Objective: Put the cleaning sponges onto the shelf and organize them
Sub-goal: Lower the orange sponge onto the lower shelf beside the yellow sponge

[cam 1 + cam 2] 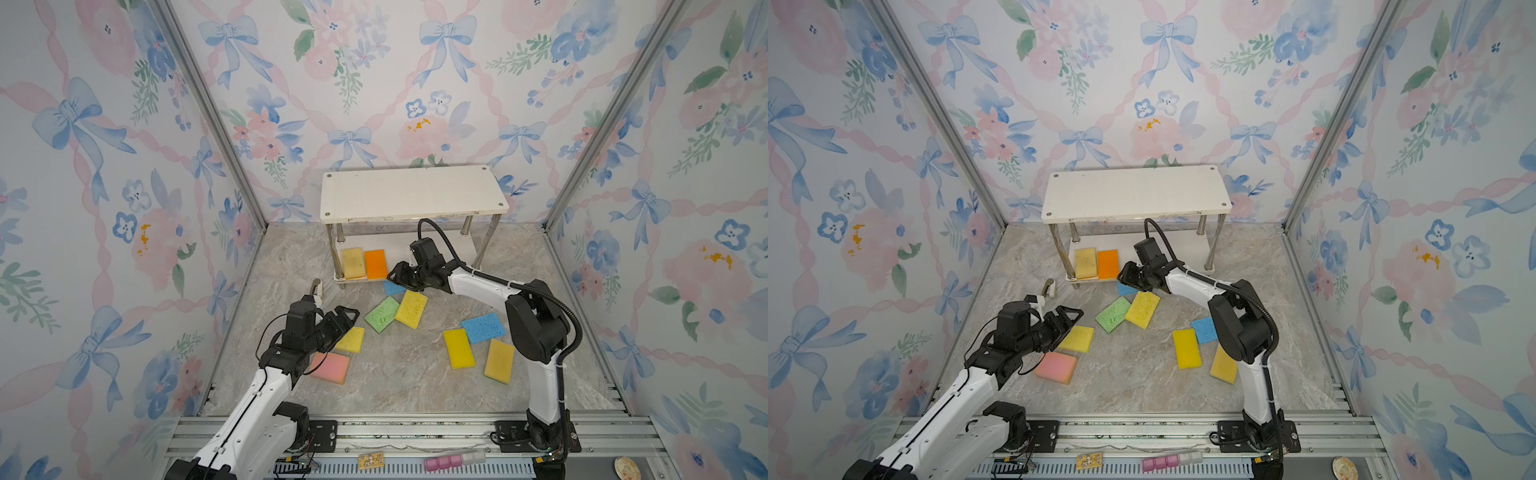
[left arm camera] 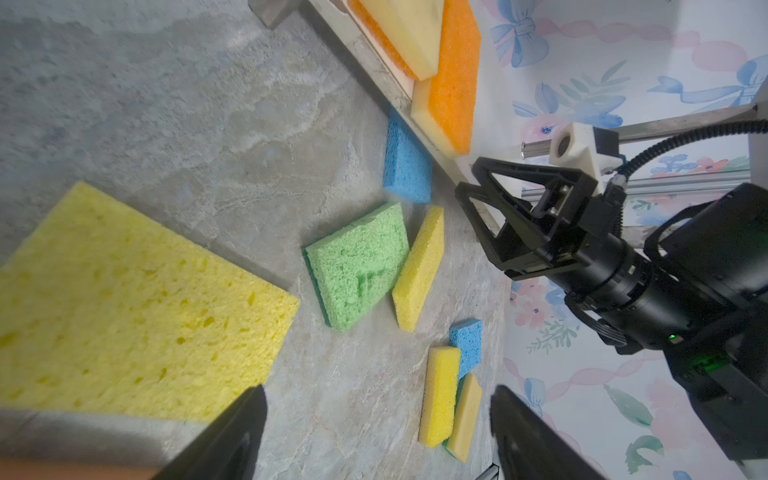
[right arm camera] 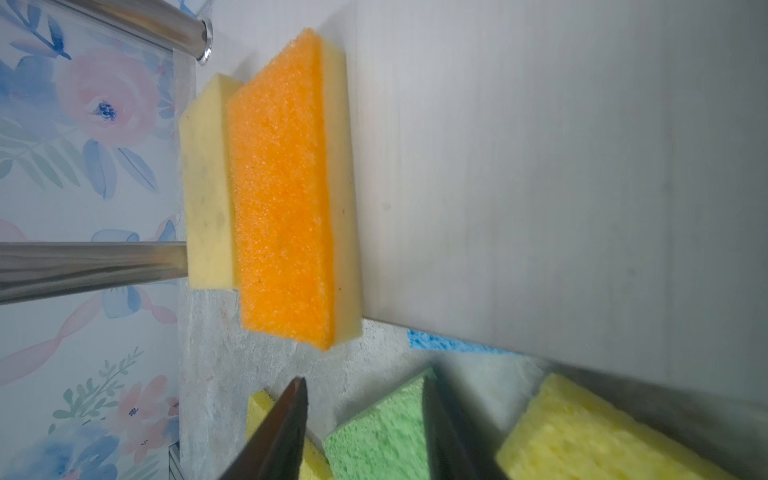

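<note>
Since the left gripper (image 1: 332,301) and the right gripper (image 3: 365,432) are both seen with fingers apart and nothing between them, no sponge is gripped. Nearest, a pink sponge (image 1: 330,368) lies on the floor (image 1: 395,386) behind the left fingers, beside that wrist, and a yellow sponge (image 1: 351,340) lies flat just beside and below the left fingertips. Farther on, ahead of the left fingers and just short of the right ones, a green sponge (image 1: 382,313) and a second yellow sponge (image 1: 411,308) are found edge against edge. Well behind the right fingers, by that arm's elbow, a blue sponge (image 1: 483,327), a bright yellow sponge (image 1: 458,348) and a tan-yellow sponge (image 1: 498,360) are grouped close together. Just below the right fingers a small blue sponge (image 1: 392,287) is partly tucked beneath the front edge of the shelf (image 1: 411,191). Just beyond the right fingertips, on the lower board (image 3: 540,166), an orange sponge (image 3: 282,208) is set slightly over the front edge, with a pale yellow sponge (image 3: 205,187) touching it on the far side.

The sponges are judged light, soft and easily squashed, with a rough, porous skin that should not slip. A hold is best taken from above, across the short width near the middle, with light pressure; the yellow sponge by the left fingertips appears readiest.
</note>
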`<action>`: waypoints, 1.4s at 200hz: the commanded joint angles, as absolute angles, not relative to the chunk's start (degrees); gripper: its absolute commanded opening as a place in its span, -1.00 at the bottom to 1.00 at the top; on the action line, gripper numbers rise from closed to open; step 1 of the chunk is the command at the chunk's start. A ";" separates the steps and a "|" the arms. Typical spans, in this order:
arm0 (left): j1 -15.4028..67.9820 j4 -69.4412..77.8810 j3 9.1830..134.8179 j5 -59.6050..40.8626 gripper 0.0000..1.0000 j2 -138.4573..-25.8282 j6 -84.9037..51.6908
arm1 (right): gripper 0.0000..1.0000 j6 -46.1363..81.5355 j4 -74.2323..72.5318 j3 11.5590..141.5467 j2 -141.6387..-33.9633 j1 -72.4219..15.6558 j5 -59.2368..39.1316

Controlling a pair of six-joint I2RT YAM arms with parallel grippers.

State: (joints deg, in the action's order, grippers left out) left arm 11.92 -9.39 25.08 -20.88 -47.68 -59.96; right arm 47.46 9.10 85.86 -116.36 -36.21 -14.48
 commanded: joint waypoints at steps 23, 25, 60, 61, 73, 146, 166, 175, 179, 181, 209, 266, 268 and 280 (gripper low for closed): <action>11.43 -10.04 26.46 -20.13 0.73 -47.44 -58.32 | -0.14 51.21 5.08 77.90 -107.47 -37.68 -13.60; 11.43 -10.07 26.39 -20.08 0.73 -47.39 -58.35 | -0.16 51.69 4.61 77.42 -107.37 -37.81 -13.90; 11.43 -10.06 25.31 -19.16 0.71 -46.43 -59.77 | -0.70 68.39 -14.25 67.28 -107.62 -40.23 -16.26; 11.38 -10.04 25.31 -19.25 0.71 -46.37 -59.81 | -0.72 69.00 -15.04 67.08 -107.77 -40.24 -16.39; 11.32 -10.03 24.74 -19.57 0.71 -46.09 -60.16 | -0.89 75.43 -23.94 65.22 -109.74 -40.51 -17.42; 10.77 -10.18 23.52 -20.74 0.72 -43.55 -60.37 | -1.00 81.31 -28.99 71.54 -116.90 -40.53 -20.04; 10.64 -10.24 23.54 -20.83 0.72 -43.40 -60.22 | -1.00 81.39 -28.40 72.38 -117.89 -40.58 -20.04; 10.55 -10.29 23.52 -20.83 0.73 -43.32 -60.21 | -1.00 81.01 -27.16 73.04 -118.19 -40.51 -20.10; 10.55 -10.28 23.48 -20.91 0.73 -43.33 -60.14 | -1.00 80.76 -26.72 73.26 -118.29 -40.53 -20.04; 10.55 -10.24 23.49 -20.92 0.72 -43.33 -60.08 | -1.00 80.75 -26.41 73.33 -118.34 -40.48 -20.02; 10.46 -10.63 23.40 -21.09 0.73 -42.83 -60.03 | -1.00 80.23 -24.69 74.76 -119.37 -40.50 -19.80; 10.20 -11.90 23.69 -21.27 0.73 -42.09 -59.01 | -1.00 79.79 -21.15 78.84 -122.36 -40.52 -19.11; 10.20 -11.94 23.76 -21.27 0.73 -42.10 -58.98 | -1.00 79.85 -21.11 78.97 -122.52 -40.50 -19.13; 10.15 -12.32 24.03 -21.12 0.73 -42.01 -58.55 | -1.00 79.98 -20.96 79.81 -123.25 -40.52 -19.12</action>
